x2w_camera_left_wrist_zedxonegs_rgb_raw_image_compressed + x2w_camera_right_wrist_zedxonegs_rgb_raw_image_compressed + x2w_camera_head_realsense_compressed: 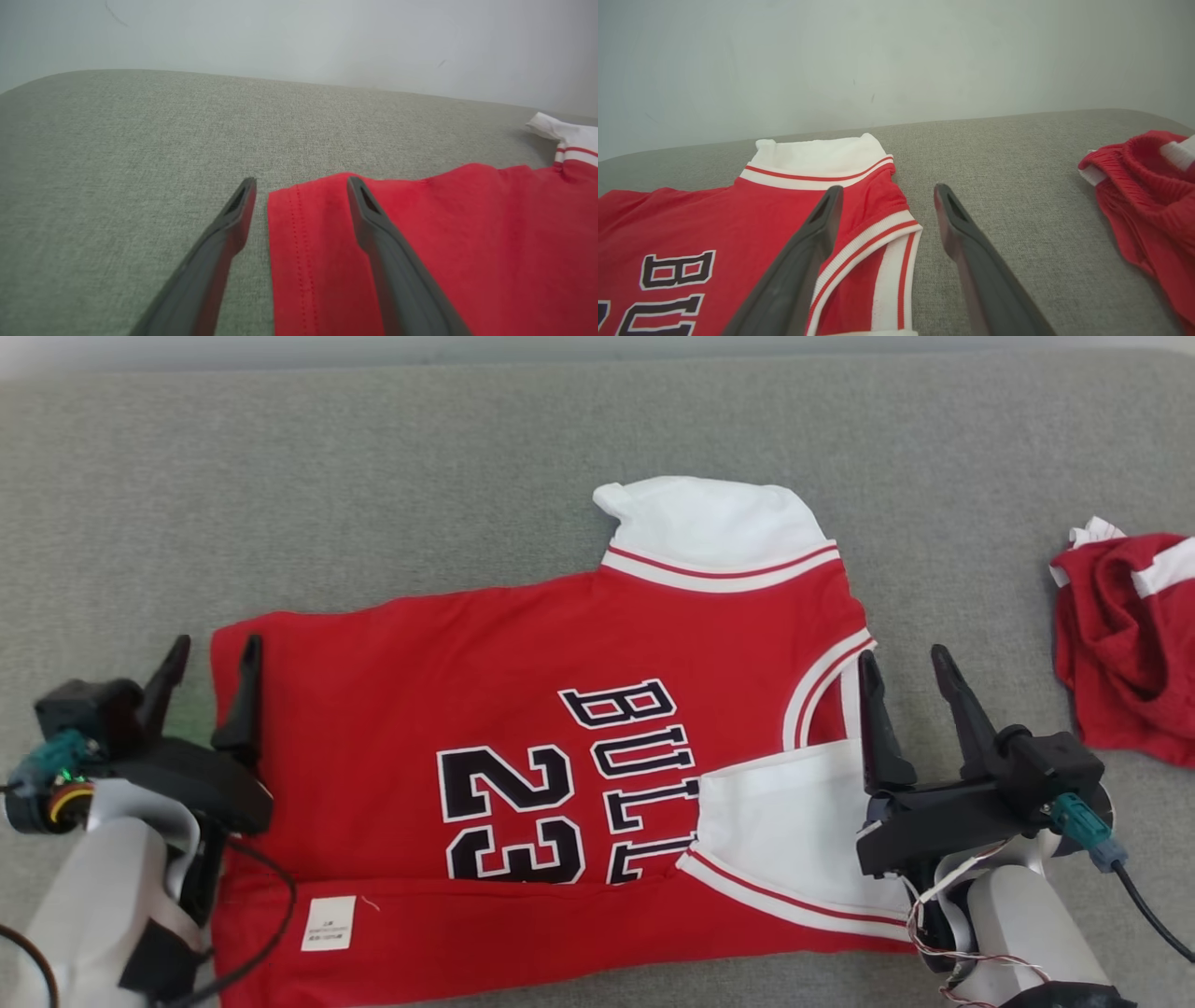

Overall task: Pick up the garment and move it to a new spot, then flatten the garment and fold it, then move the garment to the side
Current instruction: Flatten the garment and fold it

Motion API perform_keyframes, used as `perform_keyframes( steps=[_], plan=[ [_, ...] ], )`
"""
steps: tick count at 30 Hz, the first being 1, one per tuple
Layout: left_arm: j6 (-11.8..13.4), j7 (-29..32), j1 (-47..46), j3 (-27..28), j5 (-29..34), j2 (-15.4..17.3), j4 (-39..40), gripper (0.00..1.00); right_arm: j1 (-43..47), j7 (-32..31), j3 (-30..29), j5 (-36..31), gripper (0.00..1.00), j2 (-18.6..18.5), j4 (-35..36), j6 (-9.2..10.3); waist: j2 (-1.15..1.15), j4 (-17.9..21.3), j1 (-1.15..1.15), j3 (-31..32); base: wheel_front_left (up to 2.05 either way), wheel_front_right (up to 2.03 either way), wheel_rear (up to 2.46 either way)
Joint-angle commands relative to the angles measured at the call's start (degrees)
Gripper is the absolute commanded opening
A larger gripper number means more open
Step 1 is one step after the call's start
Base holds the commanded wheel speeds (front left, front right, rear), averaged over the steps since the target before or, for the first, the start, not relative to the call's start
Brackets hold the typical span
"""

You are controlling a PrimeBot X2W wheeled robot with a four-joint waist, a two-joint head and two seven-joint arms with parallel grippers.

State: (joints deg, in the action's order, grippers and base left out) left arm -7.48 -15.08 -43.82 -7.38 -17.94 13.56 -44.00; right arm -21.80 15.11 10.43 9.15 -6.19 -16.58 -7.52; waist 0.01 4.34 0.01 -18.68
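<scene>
The garment [523, 709] is a red jersey with white sleeves and black "BULLS 23" lettering, spread on the grey cushion with its near long edge folded over and one white sleeve laid across the front. My left gripper [207, 658] stands open at the hem end, one finger over the red cloth [420, 242] and one over bare cushion. My right gripper [907, 663] stands open at the collar end, astride the striped neckline [882, 233]. Neither holds anything.
A crumpled red and white cloth [1125, 635] lies at the right edge of the cushion, also seen as a heap [1143, 196] in the right wrist view. The grey cushion [373, 476] stretches bare behind the jersey, up to a pale wall [299, 32].
</scene>
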Motion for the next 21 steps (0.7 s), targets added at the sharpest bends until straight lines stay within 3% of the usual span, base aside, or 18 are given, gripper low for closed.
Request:
perform_keyframes(
  steps=[1,13,21],
  plan=[
    [0.0,0.0,-0.8,-0.1,-0.6,0.7,-0.6,1.0,-0.5,0.0,0.2,0.5,1.0,0.2,0.2,0.06,-0.01,0.9,-0.01,-1.0,0.0,0.0,0.0],
    [0.0,0.0,-4.7,-5.7,-10.0,2.7,-7.2,1.0,-0.6,0.0,-0.5,0.6,1.0,1.0,0.9,0.06,-0.01,3.0,-0.01,-2.5,0.0,0.0,0.0],
    [0.3,0.0,-5.3,-4.4,-9.0,3.3,-9.6,1.0,0.0,0.0,-0.9,0.7,1.0,1.3,1.3,0.06,-0.01,3.1,-0.01,-2.6,0.0,0.0,0.0]
  ],
)
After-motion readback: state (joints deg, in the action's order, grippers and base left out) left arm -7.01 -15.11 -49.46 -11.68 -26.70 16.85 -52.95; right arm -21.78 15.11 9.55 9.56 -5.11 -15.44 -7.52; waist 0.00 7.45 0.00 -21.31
